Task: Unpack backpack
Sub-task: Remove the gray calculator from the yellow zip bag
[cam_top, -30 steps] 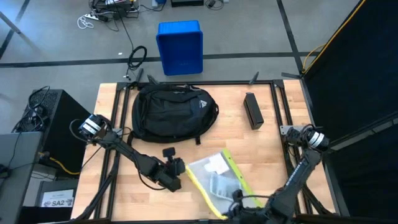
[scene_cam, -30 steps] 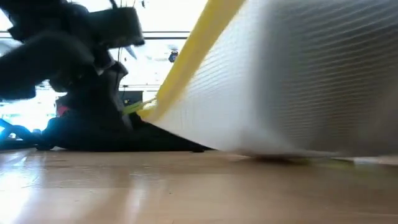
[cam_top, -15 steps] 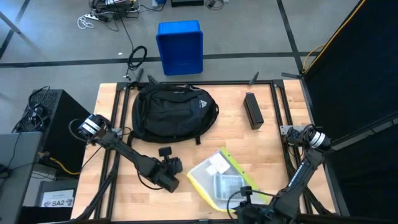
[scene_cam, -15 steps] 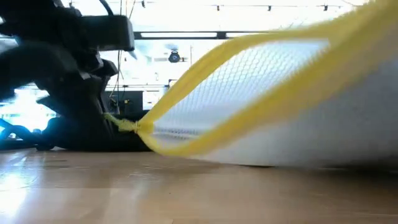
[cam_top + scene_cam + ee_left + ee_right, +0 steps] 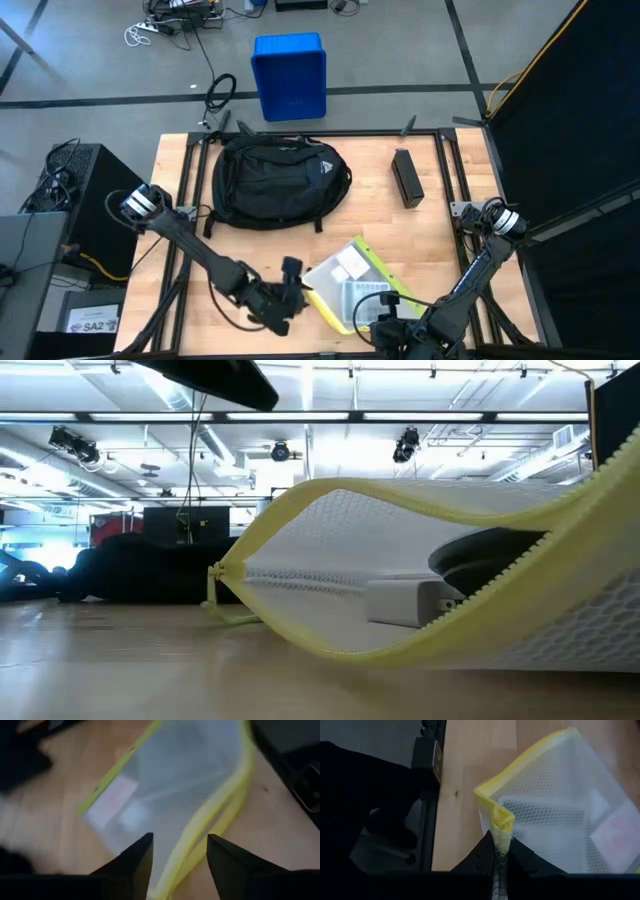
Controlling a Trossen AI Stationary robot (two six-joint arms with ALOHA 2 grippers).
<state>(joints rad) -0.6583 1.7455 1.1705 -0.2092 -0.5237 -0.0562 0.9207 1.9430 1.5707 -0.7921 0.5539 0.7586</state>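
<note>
The black backpack (image 5: 280, 180) lies flat at the table's far left, and shows far off in the low view (image 5: 150, 568). A white mesh pouch with yellow trim (image 5: 355, 288) lies near the front edge and holds a white item and a dark one (image 5: 415, 600). My left gripper (image 5: 303, 291) is open at the pouch's left corner. In the left wrist view (image 5: 177, 865) its fingers stand on either side of the yellow edge (image 5: 200, 837); whether they touch it I cannot tell. My right gripper (image 5: 385, 316) is shut on the pouch at its near corner. My right gripper pinches the pouch's yellow-trimmed corner (image 5: 501, 824) between its two fingers, coming from the table's right side. That end of the pouch is raised (image 5: 600, 475), and its lower side rests on the table (image 5: 330, 645).
A black oblong box (image 5: 407, 177) lies at the table's far right. A blue plastic bin (image 5: 290, 75) stands on the floor beyond the far edge. Bare wood lies between the backpack and the pouch. Metal frame rails run along the table's left and right sides.
My left gripper has moved toward the near edge and right, up to the pouch's left corner. The pouch, tilted up on edge a second ago, has dropped flatter onto the table, and its open side now faces the low camera. My right gripper has kept its hold.
</note>
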